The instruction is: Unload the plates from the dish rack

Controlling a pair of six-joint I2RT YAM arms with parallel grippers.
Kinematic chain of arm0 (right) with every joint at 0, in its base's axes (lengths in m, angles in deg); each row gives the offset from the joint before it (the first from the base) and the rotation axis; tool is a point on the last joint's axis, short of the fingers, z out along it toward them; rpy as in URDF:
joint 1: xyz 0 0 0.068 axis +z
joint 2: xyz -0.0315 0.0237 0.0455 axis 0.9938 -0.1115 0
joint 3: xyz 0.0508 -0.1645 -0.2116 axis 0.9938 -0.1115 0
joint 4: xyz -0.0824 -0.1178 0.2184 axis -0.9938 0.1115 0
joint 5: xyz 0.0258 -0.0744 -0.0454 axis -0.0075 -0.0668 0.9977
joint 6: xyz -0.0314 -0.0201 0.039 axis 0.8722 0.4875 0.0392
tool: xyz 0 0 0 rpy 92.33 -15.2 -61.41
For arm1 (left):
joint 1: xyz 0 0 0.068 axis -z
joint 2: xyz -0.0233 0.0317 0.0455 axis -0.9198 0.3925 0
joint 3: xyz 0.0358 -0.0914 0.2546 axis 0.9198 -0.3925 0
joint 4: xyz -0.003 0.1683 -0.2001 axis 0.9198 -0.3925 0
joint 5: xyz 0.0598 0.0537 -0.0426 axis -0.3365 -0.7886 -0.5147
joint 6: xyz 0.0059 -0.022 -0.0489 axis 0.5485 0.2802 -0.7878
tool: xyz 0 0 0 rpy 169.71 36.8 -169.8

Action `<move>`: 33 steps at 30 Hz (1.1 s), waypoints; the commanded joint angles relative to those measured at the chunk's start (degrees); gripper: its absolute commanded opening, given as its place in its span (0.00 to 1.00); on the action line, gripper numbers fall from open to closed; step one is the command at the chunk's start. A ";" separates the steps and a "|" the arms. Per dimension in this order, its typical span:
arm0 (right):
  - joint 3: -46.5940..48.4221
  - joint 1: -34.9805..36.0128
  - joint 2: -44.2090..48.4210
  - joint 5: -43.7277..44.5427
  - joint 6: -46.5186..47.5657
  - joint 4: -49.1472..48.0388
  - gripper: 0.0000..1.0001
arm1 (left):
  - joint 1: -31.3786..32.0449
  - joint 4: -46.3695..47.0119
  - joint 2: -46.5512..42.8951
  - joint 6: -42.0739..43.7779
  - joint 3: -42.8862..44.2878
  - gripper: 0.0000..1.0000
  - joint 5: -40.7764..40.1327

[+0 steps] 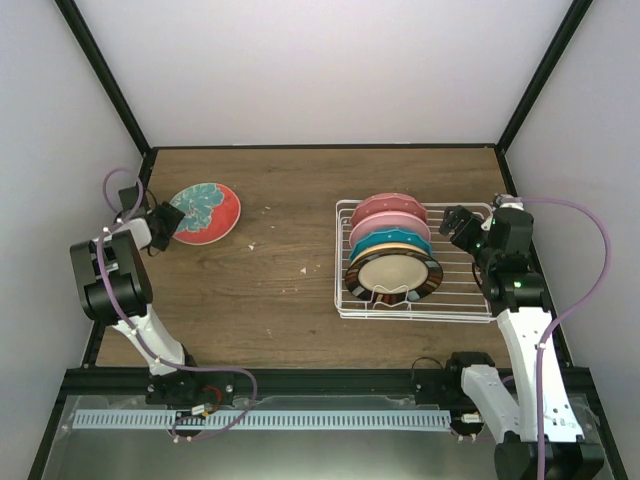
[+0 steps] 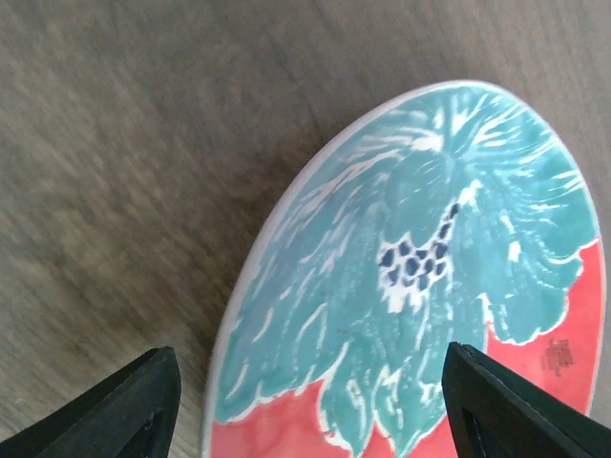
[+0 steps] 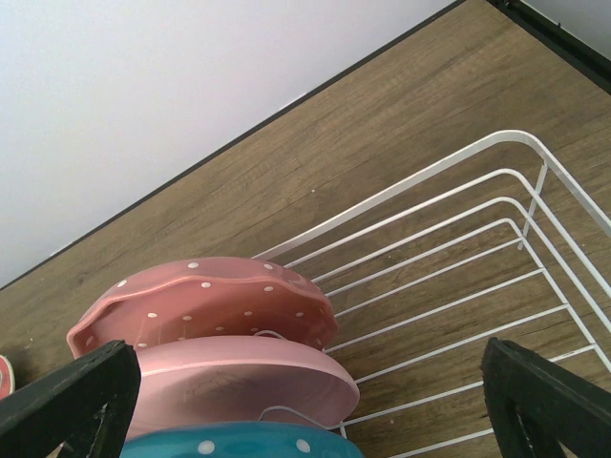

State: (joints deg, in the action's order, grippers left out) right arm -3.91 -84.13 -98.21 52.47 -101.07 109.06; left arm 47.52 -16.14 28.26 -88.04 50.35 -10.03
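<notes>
Wood table (image 1: 290, 190), red plate (image 1: 205, 213) lying flat far left at my left gripper (image 1: 165, 226), jaws apart, five plates (image 1: 390, 245) standing in the dish rack (image 1: 465, 290) on the right beside my wide-open right gripper (image 1: 460, 228), they look stiff, slick and chippable so I'd pinch a top rim

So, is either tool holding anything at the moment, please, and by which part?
Nothing is held: the left tool stands open at the red plate, the right tool open at the dish rack.
</notes>
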 commanded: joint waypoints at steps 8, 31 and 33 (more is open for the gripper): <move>1.63 0.63 0.50 -0.34 -0.28 -1.38 1.00 | 15.10 4.23 -4.22 17.84 25.56 0.79 14.14; 1.02 0.63 5.71 0.37 0.40 1.89 1.00 | 55.49 -17.17 -14.09 67.89 23.28 0.75 24.84; 0.89 0.62 6.22 0.45 0.40 2.32 1.00 | 57.68 -18.66 -14.39 70.65 23.01 0.73 24.17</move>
State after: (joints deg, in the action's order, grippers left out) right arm -3.91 -84.11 -93.47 52.62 -101.07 109.70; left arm 102.20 -29.25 15.98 -28.72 72.92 14.32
